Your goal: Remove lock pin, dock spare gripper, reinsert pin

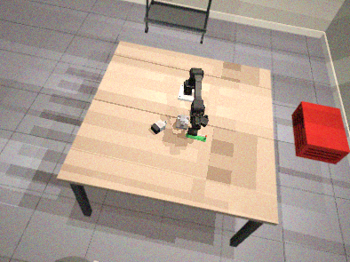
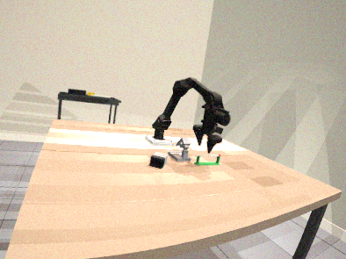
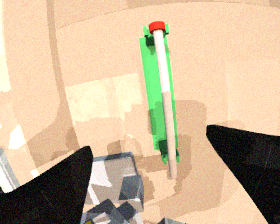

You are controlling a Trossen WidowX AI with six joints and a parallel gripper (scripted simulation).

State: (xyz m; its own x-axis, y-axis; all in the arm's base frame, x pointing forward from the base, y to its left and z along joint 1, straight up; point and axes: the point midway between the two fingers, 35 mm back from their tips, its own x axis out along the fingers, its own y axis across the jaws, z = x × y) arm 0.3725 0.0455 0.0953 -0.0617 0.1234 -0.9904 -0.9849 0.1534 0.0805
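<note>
The grey mount (image 1: 181,122) (image 2: 184,147) (image 3: 112,172) stands on the wooden table (image 1: 133,168) (image 2: 132,192) (image 3: 40,60) right beside the green rack (image 1: 194,138) (image 2: 206,163) (image 3: 153,90), close to the gripper (image 1: 194,132) (image 2: 204,148) (image 3: 149,138). On the mount's other side sits the black-and-white spare gripper (image 1: 158,126) (image 2: 158,160), apart from it, so undocked. Off the table are a red crate (image 1: 320,132) and a dark metal stand (image 1: 177,18) (image 2: 88,98). The lock pin (image 1: 205,137) (image 2: 210,155) (image 3: 166,95) is out of the mount, lying lengthwise across the rack's two end supports. It is a slim, straight, whitish rod with a red cap at one end; its plain end sticks out past the support nearer the mount. The jaws hang above, spread wide, with nothing between them
</note>
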